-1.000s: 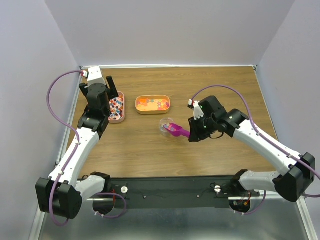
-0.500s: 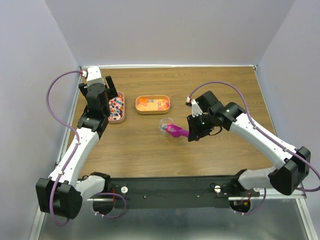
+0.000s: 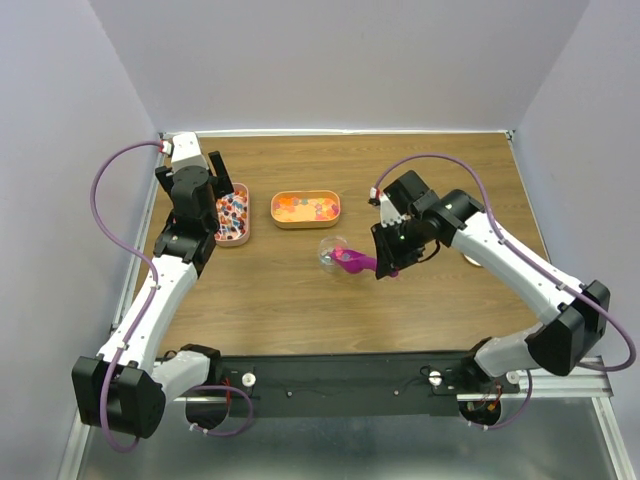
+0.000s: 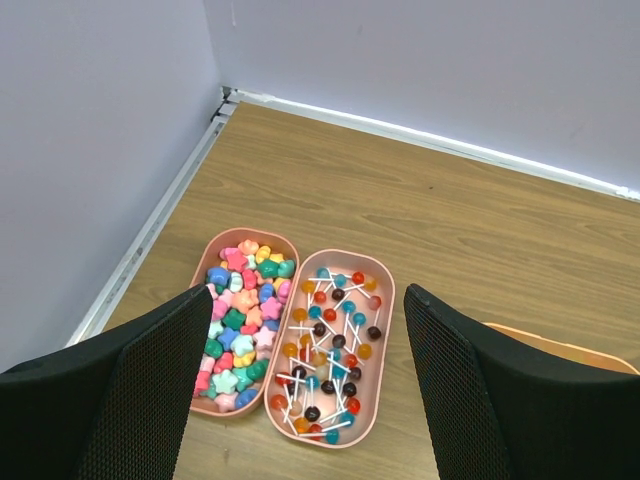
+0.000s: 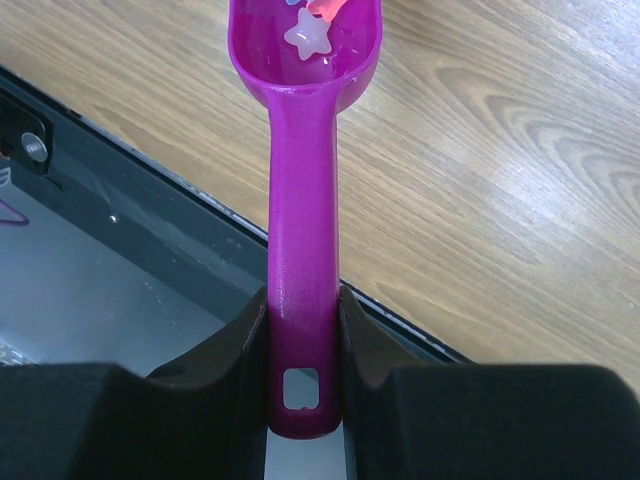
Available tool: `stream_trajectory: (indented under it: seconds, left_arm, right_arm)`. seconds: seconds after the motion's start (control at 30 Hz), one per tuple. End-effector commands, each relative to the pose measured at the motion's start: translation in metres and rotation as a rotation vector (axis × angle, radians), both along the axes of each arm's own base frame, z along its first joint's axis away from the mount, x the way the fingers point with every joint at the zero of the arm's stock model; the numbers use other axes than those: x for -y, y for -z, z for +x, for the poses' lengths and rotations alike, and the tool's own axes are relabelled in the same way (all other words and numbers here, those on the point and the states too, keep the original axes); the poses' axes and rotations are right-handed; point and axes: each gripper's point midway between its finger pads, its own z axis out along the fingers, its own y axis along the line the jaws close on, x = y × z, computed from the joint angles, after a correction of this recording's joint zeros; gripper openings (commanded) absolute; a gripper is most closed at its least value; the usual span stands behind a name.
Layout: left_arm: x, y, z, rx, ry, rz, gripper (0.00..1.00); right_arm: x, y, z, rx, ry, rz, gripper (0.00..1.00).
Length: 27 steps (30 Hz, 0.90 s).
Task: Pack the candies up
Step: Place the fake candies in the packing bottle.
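Observation:
Multicoloured candies (image 3: 233,214) fill two peach trays at the far left: star-shaped sweets (image 4: 238,318) in one, small lollipops (image 4: 330,345) in the other. In the top view they show beside the left arm. My left gripper (image 4: 308,290) hangs open and empty above these trays (image 3: 220,190). My right gripper (image 3: 386,262) is shut on the handle of the magenta scoop (image 3: 352,260). The scoop's bowl is at a small clear cup (image 3: 328,250). In the right wrist view the scoop (image 5: 300,230) carries a pale star candy (image 5: 305,36) in its bowl.
A third peach tray (image 3: 306,208) with orange sweets lies at the table's middle back; its edge shows in the left wrist view (image 4: 545,342). Walls close the back and left sides (image 4: 150,230). The black front rail (image 3: 340,375) runs along the near edge.
The right arm's wrist and forearm have swung up and to the left while the scoop stays at the clear cup. The left arm has not moved.

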Motion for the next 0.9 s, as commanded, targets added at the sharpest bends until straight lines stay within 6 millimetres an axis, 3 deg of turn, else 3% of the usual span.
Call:
stream_trajectory:
  seconds: [0.0,0.87]
  left_arm:
    - [-0.003,-0.006,-0.003,0.026,-0.003,0.000,0.85]
    - [-0.004,-0.007,-0.002,0.030,0.003,-0.003,0.85]
  right_arm:
    - [0.003,-0.005,-0.003,-0.034,0.001,-0.043,0.01]
    - [-0.003,-0.011,0.015,-0.087,-0.053,-0.139,0.01]
